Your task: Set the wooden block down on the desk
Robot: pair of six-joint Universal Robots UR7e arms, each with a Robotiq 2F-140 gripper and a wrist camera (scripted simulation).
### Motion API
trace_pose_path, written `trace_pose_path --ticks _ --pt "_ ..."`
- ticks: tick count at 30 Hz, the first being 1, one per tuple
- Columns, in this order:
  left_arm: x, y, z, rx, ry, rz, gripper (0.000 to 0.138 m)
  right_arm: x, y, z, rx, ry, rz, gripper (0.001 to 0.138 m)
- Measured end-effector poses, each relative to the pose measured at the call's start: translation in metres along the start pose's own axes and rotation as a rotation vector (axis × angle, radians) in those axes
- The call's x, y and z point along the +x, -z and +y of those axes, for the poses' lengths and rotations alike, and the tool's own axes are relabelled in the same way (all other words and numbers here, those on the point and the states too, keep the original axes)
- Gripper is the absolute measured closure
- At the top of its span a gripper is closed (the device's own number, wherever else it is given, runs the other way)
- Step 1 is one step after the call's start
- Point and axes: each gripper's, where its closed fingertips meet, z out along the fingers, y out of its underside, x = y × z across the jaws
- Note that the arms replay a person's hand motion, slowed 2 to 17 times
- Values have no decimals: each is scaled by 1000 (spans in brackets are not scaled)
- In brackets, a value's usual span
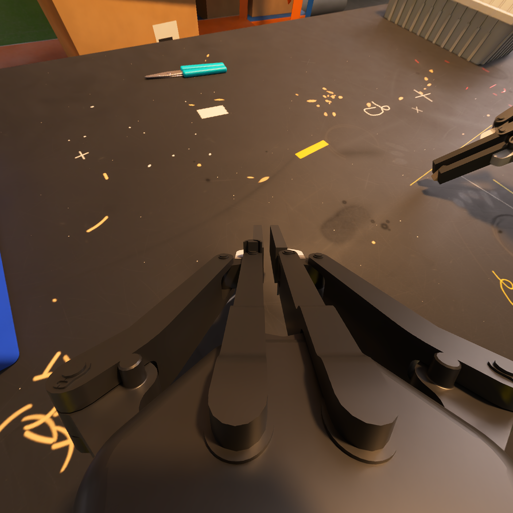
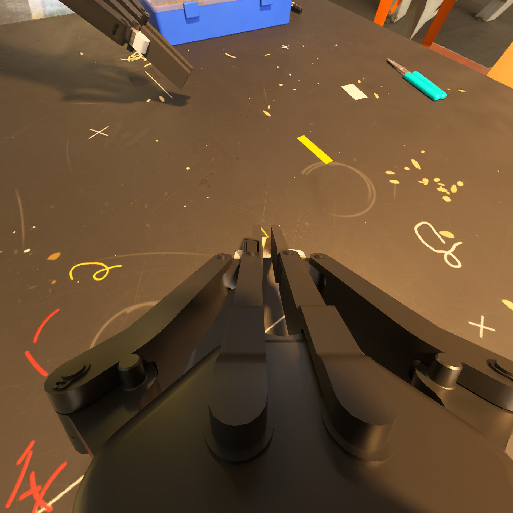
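My right gripper [image 2: 266, 236] is shut on a small pale wooden block [image 2: 266, 245], of which only a sliver shows between the fingers. In the left wrist view this gripper [image 1: 437, 176] comes in from the right edge, low over the dark desk [image 1: 249, 194], with a tan bit of the block [image 1: 434, 175] at its tip and its shadow just beneath. My left gripper [image 1: 266, 236] is shut and holds nothing. It also shows at the top left of the right wrist view [image 2: 183, 79], just above the desk [image 2: 222, 180].
A teal-handled pair of pliers lies at the far side, also in the right wrist view [image 2: 424, 84]. A blue toolbox [image 2: 216, 19] stands at one desk edge, a grey ribbed crate [image 1: 455, 27] at a far corner. Yellow tape [image 1: 311, 149] and white tape [image 1: 212, 112] mark the middle.
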Motion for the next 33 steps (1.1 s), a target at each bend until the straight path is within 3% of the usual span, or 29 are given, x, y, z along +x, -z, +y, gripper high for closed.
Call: trace_pose_path --ticks 11,33 --pt "-11 -7 17 -80 -15 -49 130 -1 0 0 -8 15 6 130" --pt "-10 -11 23 -103 7 -31 130 -2 -1 3 -33 16 10 130"
